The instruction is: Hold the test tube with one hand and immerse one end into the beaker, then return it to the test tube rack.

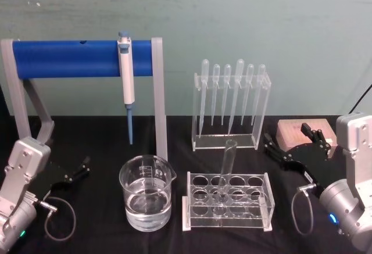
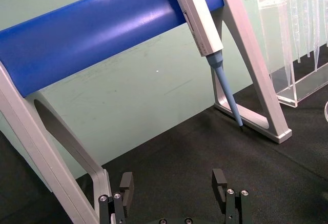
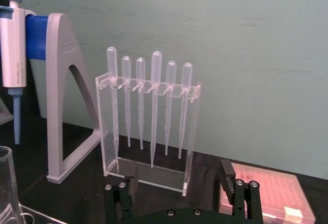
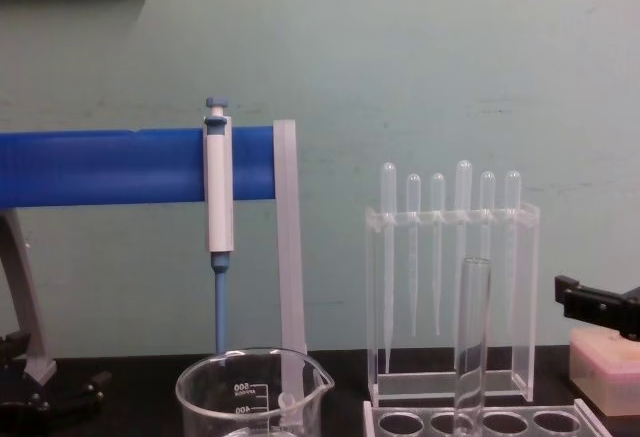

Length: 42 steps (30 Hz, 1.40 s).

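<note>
The test tube (image 1: 228,170) stands upright in a front hole of the clear plastic rack (image 1: 229,213), its open rim up; the chest view has the test tube (image 4: 472,342) right of centre. Left of the rack sits the beaker (image 1: 146,195), partly filled with clear liquid, also low in the chest view as the beaker (image 4: 250,395). My left gripper (image 1: 78,171) rests open at the left, well away from the beaker; its empty fingers (image 2: 126,183) face the blue stand. My right gripper (image 1: 290,139) hovers open to the right of the rack and behind it, nothing between its fingers (image 3: 228,171).
A blue bar on grey legs (image 1: 81,58) spans the back left, with a blue-and-white pipettor (image 1: 127,74) hanging from it. A clear stand holding several bulb pipettes (image 1: 231,106) is behind the rack. A pink tip box (image 1: 305,131) lies at the right.
</note>
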Tool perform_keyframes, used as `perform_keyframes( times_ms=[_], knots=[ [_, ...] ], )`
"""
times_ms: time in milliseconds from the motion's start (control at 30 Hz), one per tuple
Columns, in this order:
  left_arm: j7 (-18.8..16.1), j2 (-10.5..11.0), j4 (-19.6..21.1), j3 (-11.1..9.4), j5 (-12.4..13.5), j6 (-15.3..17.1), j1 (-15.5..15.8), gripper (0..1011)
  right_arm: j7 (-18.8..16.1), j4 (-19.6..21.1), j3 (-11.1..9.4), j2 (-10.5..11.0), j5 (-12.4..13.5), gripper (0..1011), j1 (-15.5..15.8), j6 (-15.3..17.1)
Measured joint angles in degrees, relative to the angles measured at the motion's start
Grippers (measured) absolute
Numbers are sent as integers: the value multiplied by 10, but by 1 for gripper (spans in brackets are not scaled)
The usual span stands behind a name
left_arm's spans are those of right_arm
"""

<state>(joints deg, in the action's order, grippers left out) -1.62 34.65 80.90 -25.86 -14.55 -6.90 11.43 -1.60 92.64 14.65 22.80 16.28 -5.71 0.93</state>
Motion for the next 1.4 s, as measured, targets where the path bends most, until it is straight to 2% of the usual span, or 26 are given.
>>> perform_keyframes(
  times_ms=[1400],
  knots=[
    [0,0,0,0,0,0,0,1000,0,2,1,1,0,1002,1,0]
  ],
)
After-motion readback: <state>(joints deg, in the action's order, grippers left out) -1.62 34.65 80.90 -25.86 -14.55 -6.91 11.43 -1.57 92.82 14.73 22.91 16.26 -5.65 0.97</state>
